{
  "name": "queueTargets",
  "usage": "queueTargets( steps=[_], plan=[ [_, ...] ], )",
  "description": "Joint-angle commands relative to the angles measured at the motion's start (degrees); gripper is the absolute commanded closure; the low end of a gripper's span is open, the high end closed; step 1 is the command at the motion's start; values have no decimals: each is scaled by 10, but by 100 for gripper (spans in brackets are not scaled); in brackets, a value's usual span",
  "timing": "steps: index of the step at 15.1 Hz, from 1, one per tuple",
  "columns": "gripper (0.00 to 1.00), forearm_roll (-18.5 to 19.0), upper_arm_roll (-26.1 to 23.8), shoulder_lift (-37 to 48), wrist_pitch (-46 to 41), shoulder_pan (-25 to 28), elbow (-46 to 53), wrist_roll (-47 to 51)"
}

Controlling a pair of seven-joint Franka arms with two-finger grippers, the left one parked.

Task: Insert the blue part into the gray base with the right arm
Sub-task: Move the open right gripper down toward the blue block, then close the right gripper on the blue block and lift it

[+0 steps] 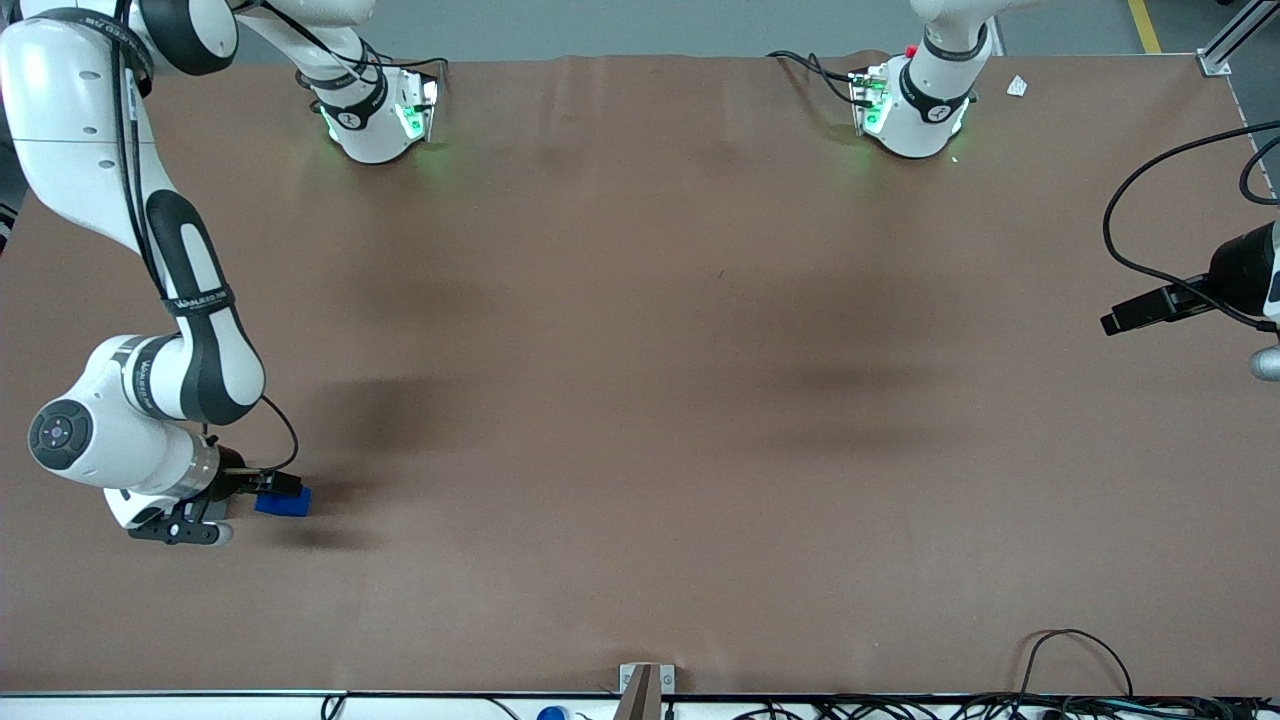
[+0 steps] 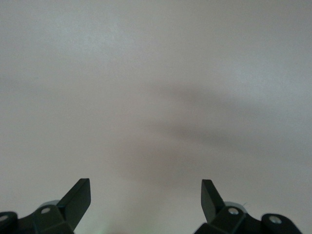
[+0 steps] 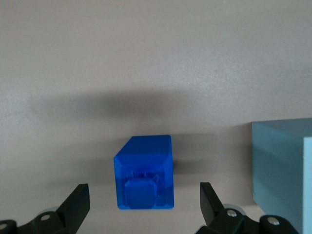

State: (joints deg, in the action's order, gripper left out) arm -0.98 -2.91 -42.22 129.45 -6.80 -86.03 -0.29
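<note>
- White jointed right arm (image 1: 190,330) with black bands was reached down low at the working arm's end of the brown worktop (image 1: 650,400), near the front camera.
- Its black two-finger end effector (image 3: 144,207) hung just above the worktop; the two fingers (image 3: 78,200) stood spread wide, gripping nothing.
- Small bright-blue plastic block, the blue part (image 3: 144,173), lay on the worktop between the spread fingers, apart from both; no contact seen.
- Blue part looked upright: its stepped end faced the wrist camera, pointing up. Judgement only.
- In the front view the blue part (image 1: 284,500) sat right beside the wrist hardware, partly covered by it.
- Plain gray boxy block, the gray base (image 3: 285,173), stood on the worktop just beside the blue part, with a gap between them; only one corner and side showed in the wrist view, and it looked bluish gray there. Its recess was not visible.
- In the front view the gray base was mostly hidden under the arm's wrist; could not point to it surely.
- Progress: early. Blue part not grasped, not lifted, not in the base.
- Left to do, as judged: close on the blue part, lift, turn it if needed, carry it over the gray base, line up with the recess, press in, release.
</note>
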Motion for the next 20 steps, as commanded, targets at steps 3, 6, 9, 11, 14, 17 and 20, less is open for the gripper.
queueTargets(
  steps=[3, 6, 9, 11, 14, 17, 20],
  plan=[
    [10, 4, -3, -17, -4, 8, 31, 35],
    [13, 6, -3, -18, -4, 8, 30, 32],
    [14, 7, -2, -18, -4, 4, 30, 28],
    [14, 7, -2, -18, -4, 3, 30, 28],
    [20, 7, -2, -18, -5, 2, 31, 27],
    [30, 7, -2, -18, -5, 1, 30, 27],
    [32, 7, -1, -20, -4, 0, 30, 15]
  ],
)
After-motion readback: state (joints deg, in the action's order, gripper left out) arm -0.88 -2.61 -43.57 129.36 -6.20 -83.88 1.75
